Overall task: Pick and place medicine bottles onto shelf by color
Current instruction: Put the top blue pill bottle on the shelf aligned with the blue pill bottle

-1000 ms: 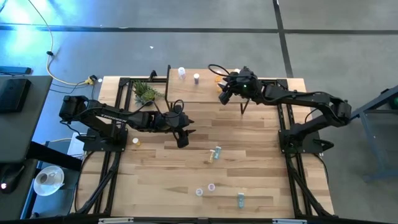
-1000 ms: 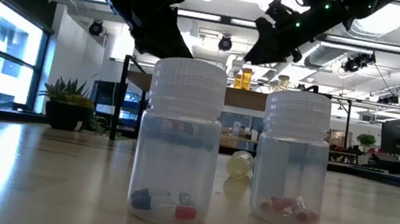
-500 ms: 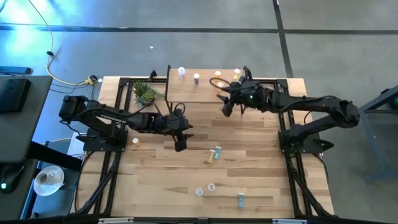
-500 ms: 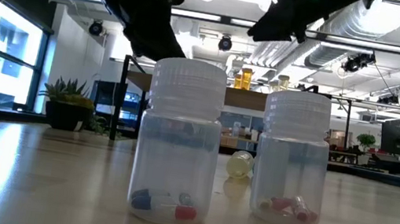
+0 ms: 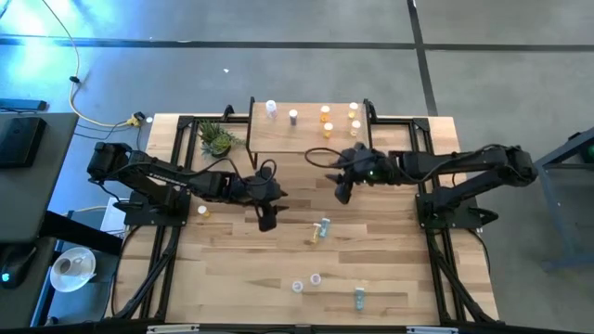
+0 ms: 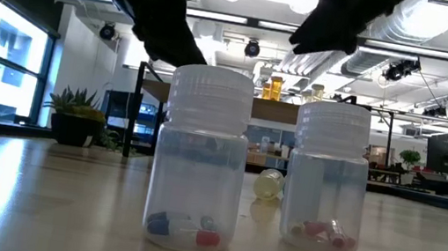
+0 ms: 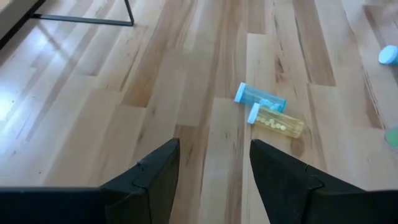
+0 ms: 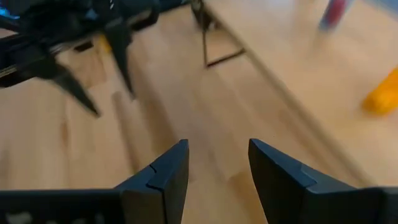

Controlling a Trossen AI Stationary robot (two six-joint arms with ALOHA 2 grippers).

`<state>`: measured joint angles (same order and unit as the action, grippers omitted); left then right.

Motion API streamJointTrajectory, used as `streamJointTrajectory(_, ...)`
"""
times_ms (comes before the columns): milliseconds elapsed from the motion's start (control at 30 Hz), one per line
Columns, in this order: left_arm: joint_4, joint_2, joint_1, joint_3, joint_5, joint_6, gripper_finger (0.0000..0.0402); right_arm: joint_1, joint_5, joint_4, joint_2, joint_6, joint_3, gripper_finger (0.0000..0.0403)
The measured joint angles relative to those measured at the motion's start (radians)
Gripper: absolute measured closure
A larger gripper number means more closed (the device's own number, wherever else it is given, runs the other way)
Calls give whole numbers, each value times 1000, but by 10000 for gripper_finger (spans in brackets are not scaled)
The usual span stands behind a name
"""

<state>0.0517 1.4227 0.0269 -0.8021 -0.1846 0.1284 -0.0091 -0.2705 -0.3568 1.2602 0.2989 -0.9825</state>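
The shelf [image 5: 302, 134] stands at the table's far edge with several medicine bottles on its board: white and pink ones [image 5: 271, 108] at its left, orange and yellow ones [image 5: 326, 117] at its right. A teal bottle [image 7: 260, 98] and a yellow bottle [image 7: 278, 122] lie side by side on the tabletop. My left gripper [image 5: 267, 221] hangs open above the table, to their left. My right gripper [image 5: 342, 193] is open and empty, in the air on the near side of the shelf. Two clear white-capped bottles [image 6: 200, 157] stand near the front edge.
A small green plant [image 5: 218, 137] sits left of the shelf. More bottles are on the table: one near the left frame [image 5: 202, 211], one lying near the front edge [image 5: 359, 297]. The shelf's black leg [image 8: 214, 43] stands ahead of my right gripper.
My right gripper has swung from above the shelf's right part toward the table's near edge and now hangs over the tabletop in front of the shelf, its fingers still apart. The orange and yellow bottles it had covered now show on the shelf.
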Motion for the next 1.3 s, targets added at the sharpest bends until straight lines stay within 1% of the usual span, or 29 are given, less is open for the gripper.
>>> streamJointTrajectory(167, -9, 0, 0, 0, -8, 0, 218, 61, 69, -81, 2, 215, 0, 245)
streamJointTrajectory(367, -9, 0, 0, 0, -18, 0, 218, 118, 82, -139, 13, 456, 0, 245)
streamJointTrajectory(533, 14, 0, 0, 0, -71, 0, 218, 149, 82, -168, 45, 607, 0, 245)
streamJointTrajectory(667, 35, 0, 0, 0, -74, 0, 218, 155, 130, -161, 101, 722, 0, 245)
streamJointTrajectory(900, 79, 0, 17, 0, -73, 0, 218, 155, 279, -138, 215, 855, 0, 245)
streamJointTrajectory(1100, 184, 1, 38, 0, -73, 34, 218, 156, 345, -97, 289, 960, 0, 245)
streamJointTrajectory(1300, 216, 1, 55, 0, -90, 53, 218, 156, 367, -2, 355, 1007, 0, 245)
